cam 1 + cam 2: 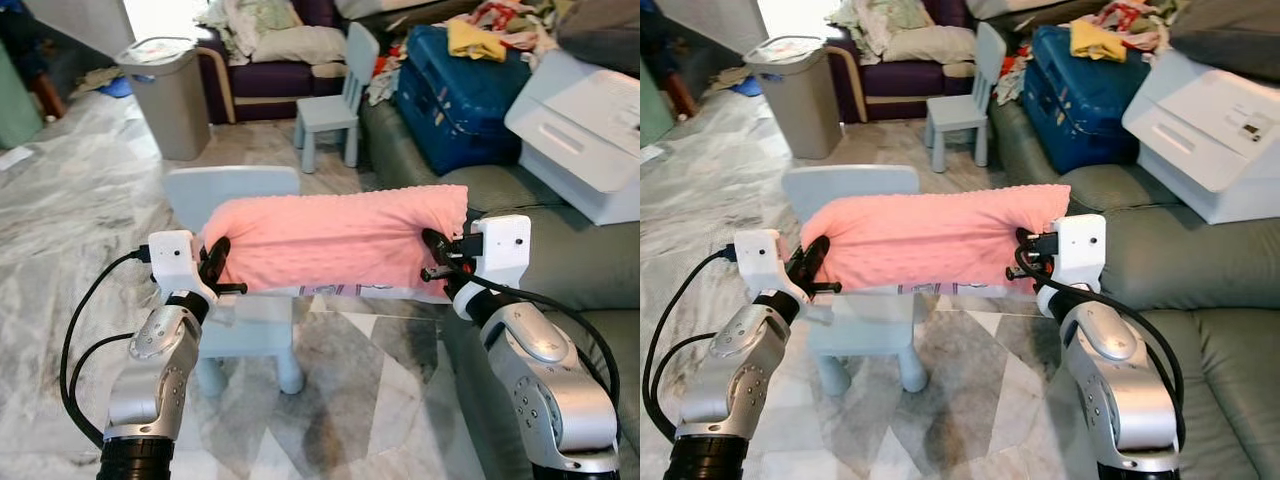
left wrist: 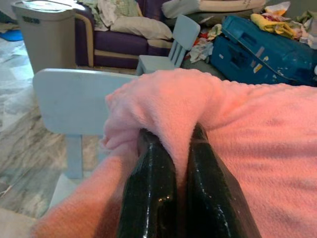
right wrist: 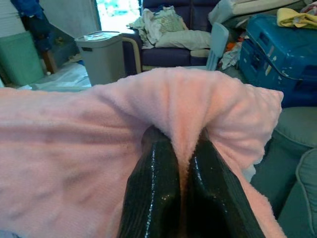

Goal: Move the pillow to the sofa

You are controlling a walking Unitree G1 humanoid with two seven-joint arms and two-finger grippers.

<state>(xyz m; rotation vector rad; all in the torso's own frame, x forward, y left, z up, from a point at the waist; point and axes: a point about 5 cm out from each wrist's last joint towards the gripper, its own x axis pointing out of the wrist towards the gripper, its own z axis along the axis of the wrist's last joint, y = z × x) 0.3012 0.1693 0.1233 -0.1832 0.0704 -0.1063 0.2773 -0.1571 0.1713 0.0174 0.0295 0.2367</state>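
Two silver robot arms reach forward and hold a pink fleece pillow [image 1: 335,240] stretched between them, lifted above a pale blue child's chair [image 1: 240,300]. The left tool [image 1: 216,262] pinches the pillow's left end, and the wrist view shows its two black fingers [image 2: 151,193] pressed together with a fold of pink fabric clamped between them. The right tool [image 1: 440,258] grips the right end the same way, its fingers [image 3: 153,183] closed tight on a bunched ridge of the fleece. The pillow hangs level, with a strip of paler patterned fabric showing along its lower edge. The chair's backrest rises just behind the pillow's left part, and its seat lies beneath; whether the pillow touches the chair cannot be told.

To the robot's right stands a grey-green leather sofa [image 1: 590,270], just beside the right arm. On it rest a white storage box and, farther back, a blue suitcase [image 1: 465,95] with yellow and other clothes piled on top. The floor [image 1: 80,230] is grey marbled tile. Ahead, a second pale blue child's chair [image 1: 340,100] stands near the sofa's far end. A grey lidded bin [image 1: 170,95] sits to the left of it, beside a dark purple couch [image 1: 265,70] heaped with light-coloured laundry.
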